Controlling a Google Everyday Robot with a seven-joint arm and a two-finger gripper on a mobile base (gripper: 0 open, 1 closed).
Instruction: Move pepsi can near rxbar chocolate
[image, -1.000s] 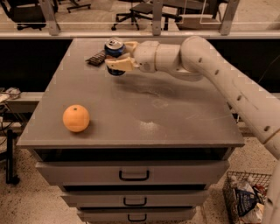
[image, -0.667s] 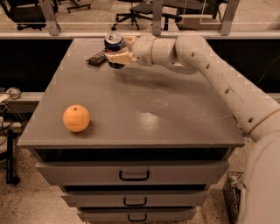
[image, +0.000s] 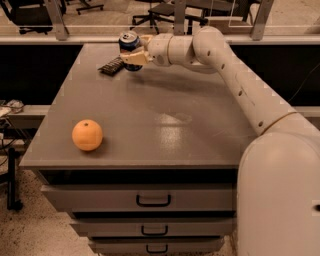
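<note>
The pepsi can (image: 129, 46) is dark blue with a silver top and stands upright at the far left of the grey table (image: 150, 125). My gripper (image: 134, 52) is opening around the pepsi can from its right side. The rxbar chocolate (image: 111, 66) is a flat dark bar lying on the table just left of and below the can, almost touching it. My white arm (image: 225, 65) reaches in from the right across the table's far edge.
An orange fruit (image: 87, 135) sits near the table's front left corner. The table has drawers (image: 152, 200) under its front edge. Office chairs (image: 160, 10) stand behind a rail beyond the table.
My gripper has moved the pepsi can a little farther back and left, closer to the far end of the rxbar chocolate. The orange has not moved.
</note>
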